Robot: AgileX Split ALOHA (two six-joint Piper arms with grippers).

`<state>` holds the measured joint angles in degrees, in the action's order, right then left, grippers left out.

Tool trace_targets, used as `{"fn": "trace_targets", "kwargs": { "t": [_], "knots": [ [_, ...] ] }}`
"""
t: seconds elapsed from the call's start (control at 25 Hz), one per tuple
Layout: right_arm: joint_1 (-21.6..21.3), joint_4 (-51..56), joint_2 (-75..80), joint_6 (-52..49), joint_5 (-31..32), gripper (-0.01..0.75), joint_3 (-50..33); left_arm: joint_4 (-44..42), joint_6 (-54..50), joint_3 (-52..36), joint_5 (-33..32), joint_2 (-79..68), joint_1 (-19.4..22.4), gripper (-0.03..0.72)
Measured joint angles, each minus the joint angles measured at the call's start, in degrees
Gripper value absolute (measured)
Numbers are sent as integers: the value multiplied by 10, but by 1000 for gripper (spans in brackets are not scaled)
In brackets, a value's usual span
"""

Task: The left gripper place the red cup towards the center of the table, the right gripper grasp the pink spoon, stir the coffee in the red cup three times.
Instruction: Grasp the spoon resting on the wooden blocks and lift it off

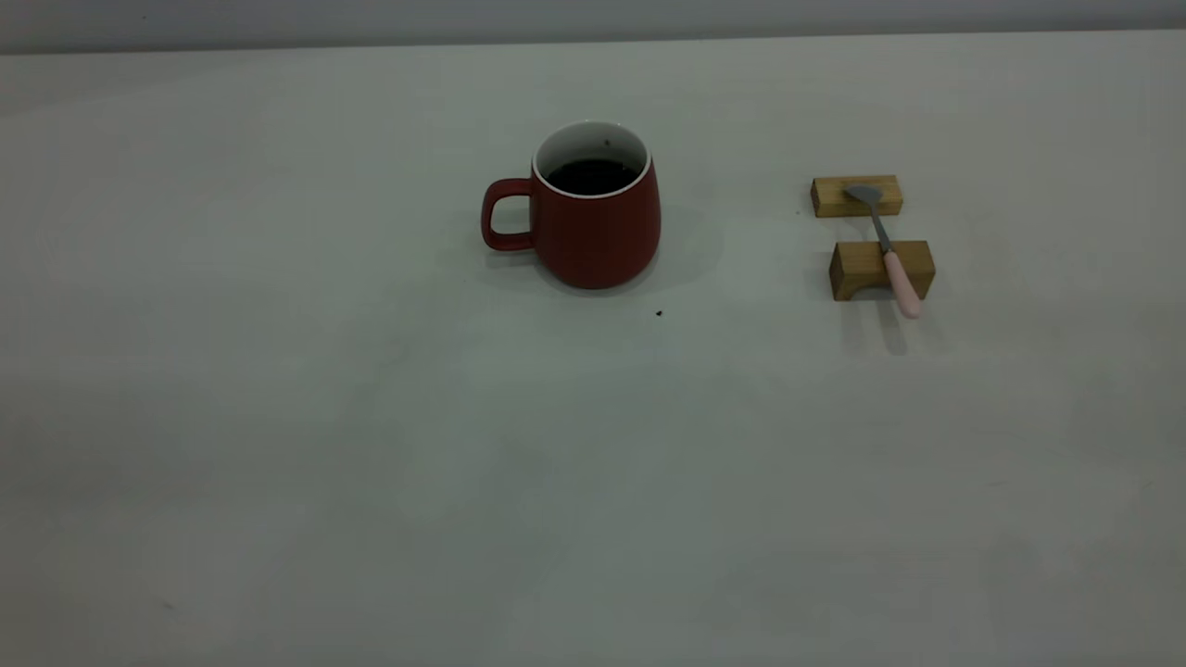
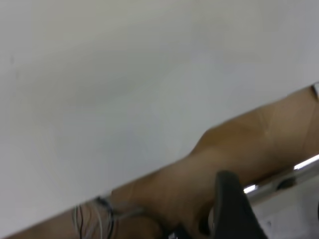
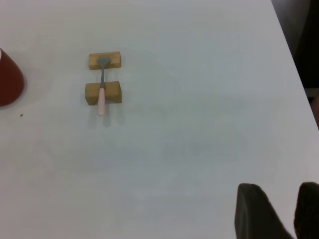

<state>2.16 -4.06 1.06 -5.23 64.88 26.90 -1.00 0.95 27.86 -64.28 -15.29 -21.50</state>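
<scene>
On my outside camera the red cup (image 1: 593, 218) stands upright near the middle of the table (image 1: 371, 463), its handle pointing to the left arm's side, with dark coffee (image 1: 593, 176) inside. Well apart from it, on the right arm's side, the pink spoon (image 1: 885, 245) lies across two wooden blocks (image 1: 866, 269), bowl on the far block, pink handle overhanging the near one. A tiny dark speck (image 1: 659, 313) sits just in front of the cup.

Neither arm shows there. My right wrist camera shows the right gripper (image 3: 281, 211) over bare table, well away from the spoon (image 3: 101, 97), its two fingers (image 3: 256, 214) apart and holding nothing. My left wrist camera catches only one dark finger (image 2: 234, 209) of the left gripper past the table's edge; the gripper is open.
</scene>
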Motion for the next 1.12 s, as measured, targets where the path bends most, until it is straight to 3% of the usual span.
{"fn": "trace_targets", "kwargs": {
  "t": [0.36, 0.68, 0.8, 0.96, 1.12],
  "knots": [
    [0, 3, 0, 0, 0, 238, 0, 4, 5, 0, -1, 99, 17, 478],
    [0, 19, 1, 0, -2, 240, 0, 4, 3, 0, -2, 153, 158, 478],
    [0, 41, 47, 17, -13, 276, 7, 4, 3, 0, -4, 163, 194, 478],
    [0, 81, 186, 47, -98, 384, 18, 5, 3, 0, -4, 164, 210, 478],
    [0, 157, 346, 94, -243, 485, 20, 5, 3, 0, -4, 164, 210, 478]
  ]
}}
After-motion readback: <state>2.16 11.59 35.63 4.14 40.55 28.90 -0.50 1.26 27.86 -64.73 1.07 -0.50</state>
